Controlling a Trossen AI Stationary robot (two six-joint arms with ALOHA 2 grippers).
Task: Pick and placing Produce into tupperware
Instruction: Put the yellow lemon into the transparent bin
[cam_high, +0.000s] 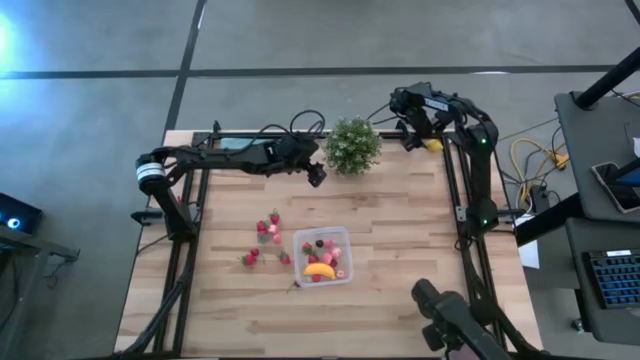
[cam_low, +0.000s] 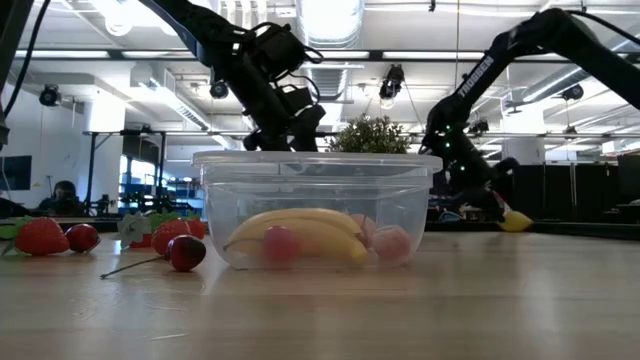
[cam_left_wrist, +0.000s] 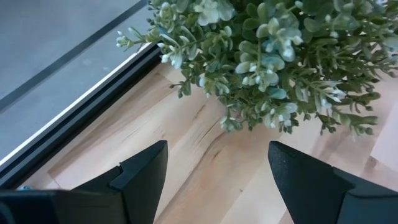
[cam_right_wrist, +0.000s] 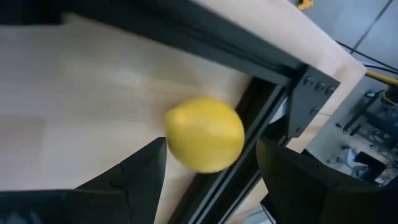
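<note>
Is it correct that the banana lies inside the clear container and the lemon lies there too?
Only the banana part is right: it lies in the clear container. The lemon is on the table's far right corner, between the right gripper jaws, as the right wrist view shows.

In the low view the tupperware (cam_low: 316, 208) wall blurs the banana (cam_low: 300, 232) and pink pieces inside, the potted plant (cam_low: 372, 135) shows only its top behind it, and far-off strawberries (cam_low: 42, 236) lack detail.

Left claw (cam_left_wrist: 214, 168) gapes wide; right claw (cam_right_wrist: 211, 171) parted, both far back
</note>
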